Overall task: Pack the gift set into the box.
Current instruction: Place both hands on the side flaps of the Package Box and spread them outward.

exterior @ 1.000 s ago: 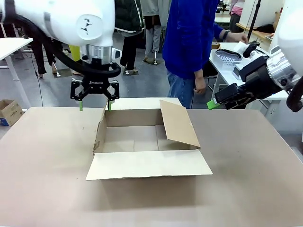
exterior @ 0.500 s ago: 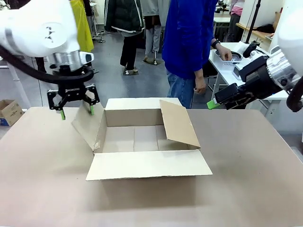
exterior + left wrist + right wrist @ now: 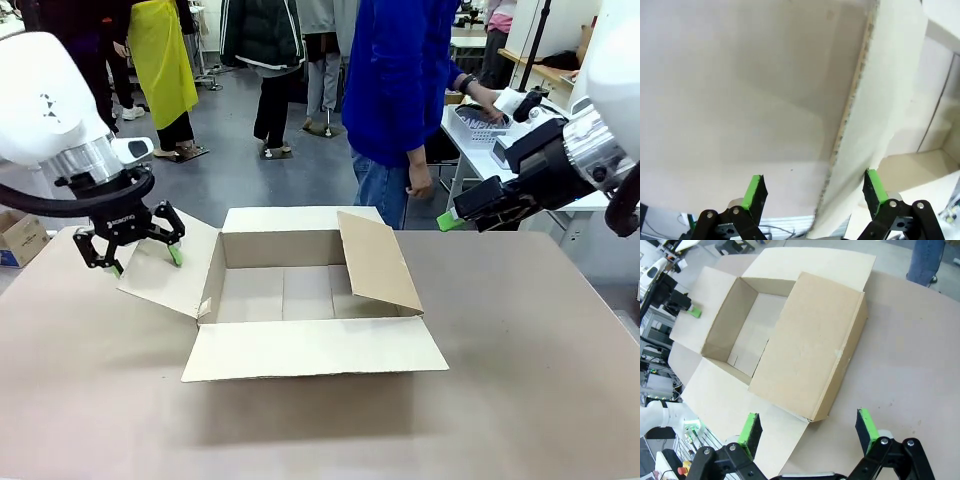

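**Box** (image 3: 285, 248): large brown carton, sitting open at the middle of the table (image 3: 520, 380), nearer the far edge. Its inside is showing bare cardboard.
- Front flap (image 3: 310, 345) and far flap (image 3: 300, 218): lying folded outward.
- Left flap (image 3: 165, 275): sloping outward and up toward the table's left edge.
- Right flap (image 3: 375, 262): leaning inward over the opening and covering its right part; in the right wrist view it is hiding that end of the floor.

**Left gripper** (image 3: 145, 262): hanging over the left flap with fingers spread wide and gripping nothing. In its wrist view the left gripper (image 3: 815, 185) is straddling the flap's raw edge, one pad over the flap and one over the table. Contact cannot be told.

**Right gripper** (image 3: 455, 218): hovering above the far right corner, pointing at the box, fingers wide apart and empty.

**Surroundings:**
- A person in a blue top (image 3: 400, 70) is standing at the far edge, reaching toward a basket (image 3: 480, 120) on a side table.
- A small printed carton (image 3: 20, 235) is sitting beyond the left edge.
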Motion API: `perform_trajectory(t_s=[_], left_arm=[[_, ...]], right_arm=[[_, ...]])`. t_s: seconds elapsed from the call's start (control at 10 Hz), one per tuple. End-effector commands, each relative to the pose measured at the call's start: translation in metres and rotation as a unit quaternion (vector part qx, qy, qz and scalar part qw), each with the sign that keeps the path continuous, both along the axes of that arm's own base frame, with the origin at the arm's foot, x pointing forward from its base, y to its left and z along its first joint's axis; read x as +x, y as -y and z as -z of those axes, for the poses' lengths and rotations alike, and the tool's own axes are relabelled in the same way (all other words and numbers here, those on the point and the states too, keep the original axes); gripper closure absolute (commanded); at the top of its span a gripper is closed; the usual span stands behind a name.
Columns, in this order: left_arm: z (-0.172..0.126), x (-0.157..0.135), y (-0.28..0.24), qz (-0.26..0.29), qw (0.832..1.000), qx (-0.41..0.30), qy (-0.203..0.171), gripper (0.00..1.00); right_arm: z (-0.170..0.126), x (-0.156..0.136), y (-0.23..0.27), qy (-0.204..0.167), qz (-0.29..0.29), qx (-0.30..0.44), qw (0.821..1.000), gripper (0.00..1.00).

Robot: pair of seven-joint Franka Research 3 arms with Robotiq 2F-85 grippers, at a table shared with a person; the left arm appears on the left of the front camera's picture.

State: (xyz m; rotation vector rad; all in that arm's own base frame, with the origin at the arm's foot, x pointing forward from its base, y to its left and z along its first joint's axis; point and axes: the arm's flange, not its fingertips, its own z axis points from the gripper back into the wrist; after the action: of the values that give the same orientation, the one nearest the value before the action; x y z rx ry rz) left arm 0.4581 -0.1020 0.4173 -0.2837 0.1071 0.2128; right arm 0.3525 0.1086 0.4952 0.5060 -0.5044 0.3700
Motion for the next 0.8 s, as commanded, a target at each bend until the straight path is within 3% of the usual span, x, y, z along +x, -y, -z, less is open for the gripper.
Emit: perform_trajectory(t_s=[0.0,0.4,0.5,0.6,0.7], left_arm=[[-0.012,0.000,0.007,-0.021,0.999,0.032,0.006,0.00],[-0.012,0.000,0.007,-0.021,0.999,0.032,0.006,0.00],[-0.012,0.000,0.007,-0.021,0.999,0.032,0.006,0.00],[-0.012,0.000,0.007,-0.021,0.999,0.032,0.006,0.00],[-0.012,0.000,0.007,-0.021,0.999,0.032,0.006,0.00]], right_arm=[[-0.002,0.000,-0.001,-0.003,0.004,0.003,1.000,0.00],[0.000,0.000,0.000,0.000,0.000,0.000,1.000,0.00],[-0.009,0.012,-0.046,-0.020,-0.008,-0.124,0.992,0.00],[-0.018,0.028,-0.123,-0.016,0.001,-0.270,0.963,0.00],[-0.014,0.034,-0.188,-0.014,-0.018,-0.338,0.941,0.00]])
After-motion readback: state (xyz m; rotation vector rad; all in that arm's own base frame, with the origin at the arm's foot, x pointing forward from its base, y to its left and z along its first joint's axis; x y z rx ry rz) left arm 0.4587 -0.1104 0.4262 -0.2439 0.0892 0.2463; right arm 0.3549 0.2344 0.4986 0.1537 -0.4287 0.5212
